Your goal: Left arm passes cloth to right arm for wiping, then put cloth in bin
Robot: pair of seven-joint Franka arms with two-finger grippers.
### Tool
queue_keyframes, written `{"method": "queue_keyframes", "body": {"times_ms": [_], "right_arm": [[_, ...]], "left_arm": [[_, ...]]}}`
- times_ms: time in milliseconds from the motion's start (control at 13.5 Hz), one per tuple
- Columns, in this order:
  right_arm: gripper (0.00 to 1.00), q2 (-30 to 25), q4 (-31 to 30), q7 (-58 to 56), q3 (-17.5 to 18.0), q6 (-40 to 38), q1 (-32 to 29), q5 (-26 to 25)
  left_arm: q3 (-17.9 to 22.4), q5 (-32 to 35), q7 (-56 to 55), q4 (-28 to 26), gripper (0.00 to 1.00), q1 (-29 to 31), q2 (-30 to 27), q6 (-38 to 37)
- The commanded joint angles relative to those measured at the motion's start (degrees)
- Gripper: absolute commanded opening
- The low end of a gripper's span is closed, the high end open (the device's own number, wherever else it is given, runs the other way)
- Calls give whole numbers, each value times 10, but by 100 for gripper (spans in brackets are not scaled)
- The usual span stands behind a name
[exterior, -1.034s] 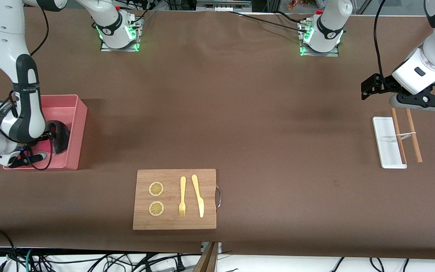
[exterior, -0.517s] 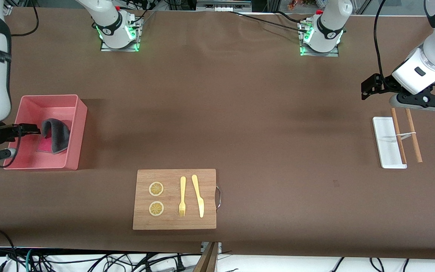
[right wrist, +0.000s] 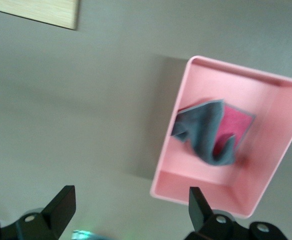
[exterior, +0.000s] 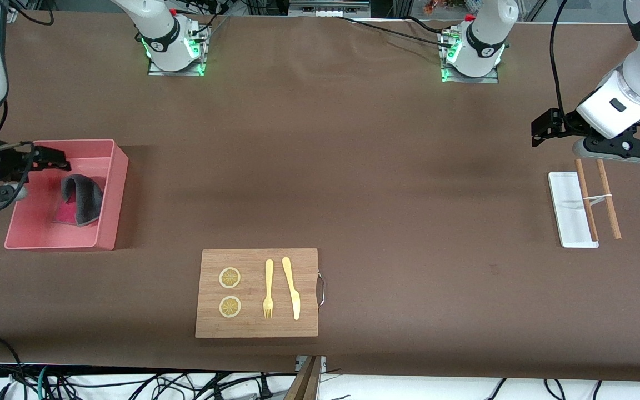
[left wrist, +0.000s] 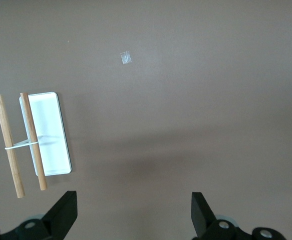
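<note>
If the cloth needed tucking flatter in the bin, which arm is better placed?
Right. The right gripper hangs open over the bin holding the cloth. The left gripper, also open, waits over the table near the white tray.

Even, bright overhead light leaves soft shadows on the brown desk point(exterior: 353, 166), while the right wrist view is slightly motion-blurred.

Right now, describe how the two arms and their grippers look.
Both arms are white with black joint bands, black cables and green-lit bases. The left gripper is black, with a pale grey block under its wrist. The right gripper is slim and black, below a silver ring.
</note>
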Motion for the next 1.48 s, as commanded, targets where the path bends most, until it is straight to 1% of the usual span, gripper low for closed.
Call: {"method": "queue_keyframes", "body": {"times_ms": [0, 74, 222, 296, 369, 591, 665, 887, 1034, 1108, 1256, 1404], "right_arm": [[100, -52, -12, 96, 39, -40, -6, -15], [100, -59, -12, 107, 40, -53, -6, -15], [100, -71, -7, 104, 28, -71, -7, -15], [100, -85, 2, 107, 23, -76, -7, -24], [100, -92, 5, 104, 22, -73, -7, -45], [100, -110, -1, 104, 24, -70, -8, -47], [100, -114, -6, 104, 25, -56, -8, -52], [100, -118, -12, 113, 48, -70, -20, -63], [100, -122, -14, 121, 50, -74, -27, -60], [100, -121, -14, 126, 58, -79, -27, -60], [100, -115, -8, 149, 60, -80, -27, -57], [100, -110, -6, 147, 59, -82, -22, -60]], "left_arm": [[-2, 13, -7, 19, 100, -2, 8, -12], [-2, 12, -7, 19, 100, -2, 8, -12], [-2, 12, -7, 19, 100, -2, 8, -12], [-2, 12, -7, 19, 100, -2, 8, -12], [-2, 12, -7, 19, 100, -2, 8, -12], [-2, 12, -7, 19, 100, -2, 8, -13], [-2, 12, -7, 19, 100, -3, 8, -13], [-2, 12, -7, 19, 100, -3, 8, -13], [-1, 11, -7, 19, 100, -3, 8, -13], [-2, 11, -7, 19, 100, -3, 8, -13], [-2, 10, -7, 19, 100, -3, 8, -13], [-2, 9, -7, 19, 100, -3, 8, -13]]}}
